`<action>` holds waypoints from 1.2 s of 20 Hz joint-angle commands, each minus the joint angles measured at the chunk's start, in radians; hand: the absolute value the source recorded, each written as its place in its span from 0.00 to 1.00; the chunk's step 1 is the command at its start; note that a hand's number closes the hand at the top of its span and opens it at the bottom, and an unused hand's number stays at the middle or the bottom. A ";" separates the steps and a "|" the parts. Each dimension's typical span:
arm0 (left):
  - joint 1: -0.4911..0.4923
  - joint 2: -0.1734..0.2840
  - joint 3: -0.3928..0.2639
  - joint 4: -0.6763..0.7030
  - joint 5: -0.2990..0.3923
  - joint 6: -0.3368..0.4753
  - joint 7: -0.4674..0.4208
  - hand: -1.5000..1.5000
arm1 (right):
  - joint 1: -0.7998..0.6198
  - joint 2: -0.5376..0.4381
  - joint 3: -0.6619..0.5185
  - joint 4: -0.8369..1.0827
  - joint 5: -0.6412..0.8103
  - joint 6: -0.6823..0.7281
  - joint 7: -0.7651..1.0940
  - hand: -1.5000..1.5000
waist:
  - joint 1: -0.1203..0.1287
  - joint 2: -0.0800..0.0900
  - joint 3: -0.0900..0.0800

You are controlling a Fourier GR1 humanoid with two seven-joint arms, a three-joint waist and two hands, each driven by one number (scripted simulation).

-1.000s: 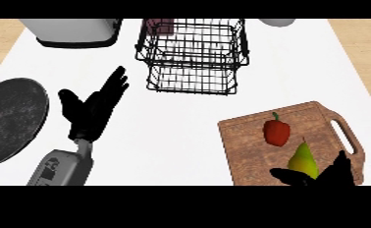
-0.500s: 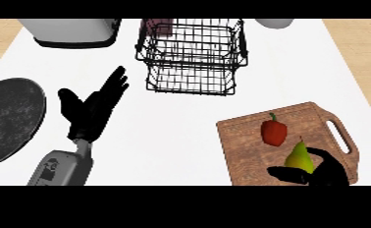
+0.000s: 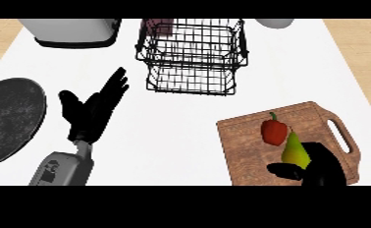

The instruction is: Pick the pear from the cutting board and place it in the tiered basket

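A yellow-green pear [image 3: 293, 148] lies on the wooden cutting board [image 3: 246, 146] at the lower right, beside a red bell pepper [image 3: 274, 131]. My right hand [image 3: 319, 169] comes in from the bottom edge; its fingers curl round the pear's lower end and hide part of it. The black wire tiered basket [image 3: 193, 55] stands at the top centre, well away from the board. At the left my left hand [image 3: 91, 108] rests open above the white counter, fingers up.
A dark round pan [image 3: 18, 116] sits at the left edge. A grey appliance [image 3: 69, 30] stands at the top left and a white object [image 3: 274, 23] at the top right. A dark red item [image 3: 158, 25] shows behind the basket.
My right hand has moved up onto the cutting board and its fingers have closed in round the pear's base. The view has not shifted. My left hand has kept still.
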 commanded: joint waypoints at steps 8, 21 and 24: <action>0.004 -0.015 0.008 0.041 -0.016 0.002 -0.034 0.50 | -0.009 -0.039 0.434 -0.172 0.139 0.354 -0.111 1.00 | 0.007 0.011 0.021; 0.006 -0.038 0.010 -0.003 -0.015 -0.003 0.004 0.50 | -0.173 0.018 0.634 -0.811 0.343 0.579 0.156 1.00 | 0.004 0.010 0.021; 0.032 -0.006 0.048 0.042 0.010 -0.065 -0.055 0.50 | -0.323 0.018 0.678 -0.858 0.378 0.708 0.249 1.00 | 0.009 0.011 0.020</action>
